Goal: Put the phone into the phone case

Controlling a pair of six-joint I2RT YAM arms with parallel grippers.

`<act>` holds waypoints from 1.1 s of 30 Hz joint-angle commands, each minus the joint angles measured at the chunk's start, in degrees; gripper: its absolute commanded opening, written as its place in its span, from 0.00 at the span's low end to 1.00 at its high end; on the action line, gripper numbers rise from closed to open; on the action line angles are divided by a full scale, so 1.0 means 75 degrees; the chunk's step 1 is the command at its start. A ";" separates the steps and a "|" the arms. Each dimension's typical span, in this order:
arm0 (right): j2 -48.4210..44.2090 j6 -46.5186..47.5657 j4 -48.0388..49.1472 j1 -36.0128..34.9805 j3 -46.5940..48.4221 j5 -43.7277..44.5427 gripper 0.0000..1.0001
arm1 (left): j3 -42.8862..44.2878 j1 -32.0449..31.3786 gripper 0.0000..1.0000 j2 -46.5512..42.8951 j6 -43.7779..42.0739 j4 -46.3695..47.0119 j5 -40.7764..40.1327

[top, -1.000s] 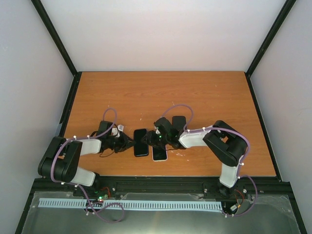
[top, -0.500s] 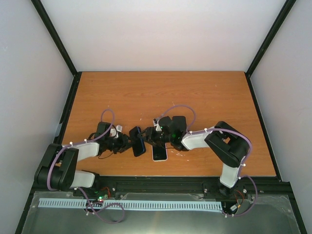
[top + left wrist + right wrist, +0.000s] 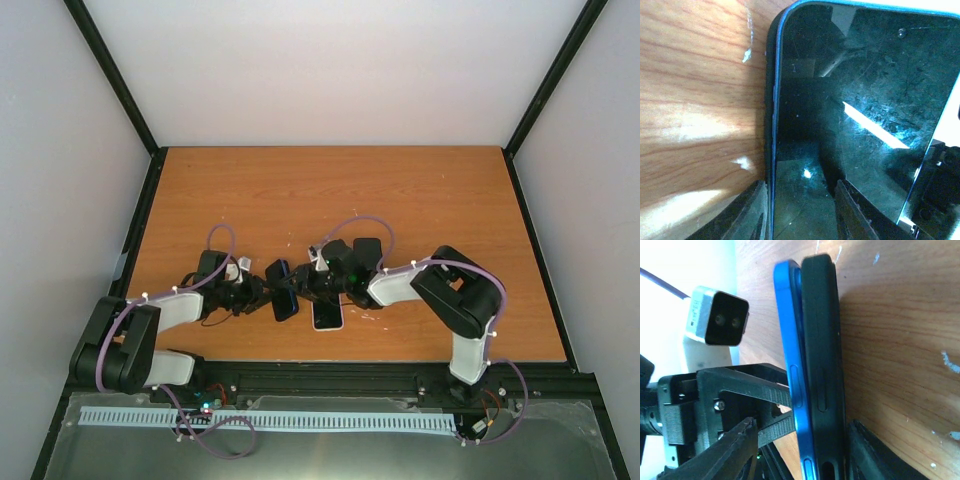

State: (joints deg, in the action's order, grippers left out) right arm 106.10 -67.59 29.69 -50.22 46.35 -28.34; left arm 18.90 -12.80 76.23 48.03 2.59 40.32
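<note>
On the left, the left tool [image 3: 257, 293] has its fingers [image 3: 754, 212] parted and grips nothing. Their tips stand at the dark glass of a blue-rimmed phone [image 3: 791, 360]. That phone is tipped up on edge near the middle of the wooden surface [image 3: 330, 190]. Its back is pressed against a black phone case [image 3: 822, 360], with its blue side showing beside the case, not sunk in. The right tool [image 3: 306, 284] straddles both, but whether it is clamped cannot be told. Just right, a white-edged second phone [image 3: 327, 314] lies flat, with a black slab [image 3: 367, 250] behind it. Pale walls [image 3: 330, 70] ring the surface.
</note>
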 commanded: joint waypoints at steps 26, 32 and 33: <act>-0.2098 0.2240 -0.1325 -0.0179 -0.0116 0.1081 0.03 | 0.1055 -0.0082 0.67 -0.2234 -0.0010 -0.0782 0.0518; -0.3554 0.2372 -0.0433 -0.0171 -0.0938 0.1226 0.03 | 0.1458 -0.0052 0.80 -0.3433 0.0052 -0.0714 0.0961; -0.3773 0.2424 -0.0329 -0.0172 -0.1022 0.1224 0.03 | 0.1527 -0.0052 0.81 -0.3540 0.0066 -0.0690 0.1094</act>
State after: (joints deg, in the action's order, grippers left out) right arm 84.01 -51.55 18.72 -51.68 40.71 -20.29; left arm 26.85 -13.23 53.49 48.42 -3.01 44.58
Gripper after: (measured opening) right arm 0.112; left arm 0.794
